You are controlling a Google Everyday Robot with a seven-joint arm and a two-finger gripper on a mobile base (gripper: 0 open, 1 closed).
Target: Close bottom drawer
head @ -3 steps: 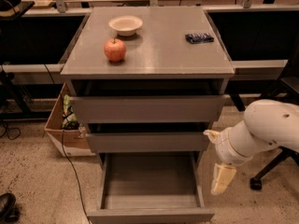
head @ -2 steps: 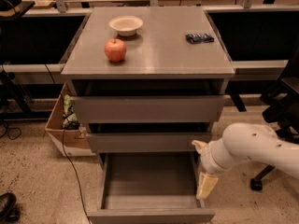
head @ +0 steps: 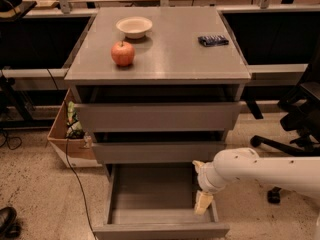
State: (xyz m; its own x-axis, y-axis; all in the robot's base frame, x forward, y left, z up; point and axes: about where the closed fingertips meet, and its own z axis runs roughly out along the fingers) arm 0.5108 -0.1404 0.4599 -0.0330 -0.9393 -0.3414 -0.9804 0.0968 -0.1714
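nearest me the bottom drawer (head: 160, 230) stands pulled well out, its slim front panel at the lower edge of view. the claw (head: 203, 202) hangs inside the tray by the right wall, just behind that panel; i cannot tell whether it is spread or pressed together. i judge no push from in there will shut it, so i'd lift clear, come round to the panel's outer face and press square near its middle so the tray doesn't skew. beyond, the counter (head: 165, 64) carries an apple (head: 122, 53), a bowl (head: 134, 26) and a dark packet (head: 213, 40).

Grey bottom drawer (head: 150, 194) wide open, tool (head: 203, 203) inside
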